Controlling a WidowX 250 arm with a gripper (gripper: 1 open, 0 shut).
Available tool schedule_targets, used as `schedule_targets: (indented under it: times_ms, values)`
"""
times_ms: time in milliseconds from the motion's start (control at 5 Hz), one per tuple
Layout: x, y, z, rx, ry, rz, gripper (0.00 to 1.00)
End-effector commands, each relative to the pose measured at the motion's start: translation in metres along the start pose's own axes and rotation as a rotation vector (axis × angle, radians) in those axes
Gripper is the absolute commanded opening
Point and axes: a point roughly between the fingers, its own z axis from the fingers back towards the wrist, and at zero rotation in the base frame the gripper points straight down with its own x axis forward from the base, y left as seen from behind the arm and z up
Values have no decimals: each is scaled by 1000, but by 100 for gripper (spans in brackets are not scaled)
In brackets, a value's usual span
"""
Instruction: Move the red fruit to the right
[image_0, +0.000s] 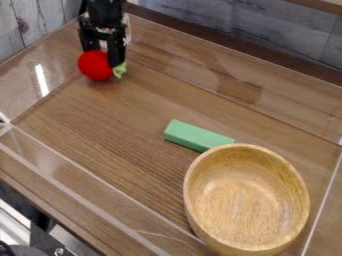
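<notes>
the counter (120, 150) is wood-grain laminate, smooth with a soft sheen. the wooden bowl (247, 200) looks matt and grained. the red fruit (92, 65) is matt; the green block (198, 135) too.

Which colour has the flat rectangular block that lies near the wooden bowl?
Green. The flat rectangular block shows best in the camera view.

The robot's visible part is a slim black arm ending in a black claw (103, 42). Its body is boxy and dark, with two short, straight black fingers (86, 42) projecting from it. Finer details such as screws or markings are too small to tell.
</notes>
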Motion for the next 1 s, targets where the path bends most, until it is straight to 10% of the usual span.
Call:
schedule_targets:
  times_ms: [0, 200, 400, 800]
  values:
    - [-3, -3, 19, 41, -69, 35, 100]
    - [-7, -14, 12, 45, -75, 64, 100]
    - [-17, -16, 34, 31, -103, 71, 0]
    - [-7, -57, 70, -8, -183, 71, 0]
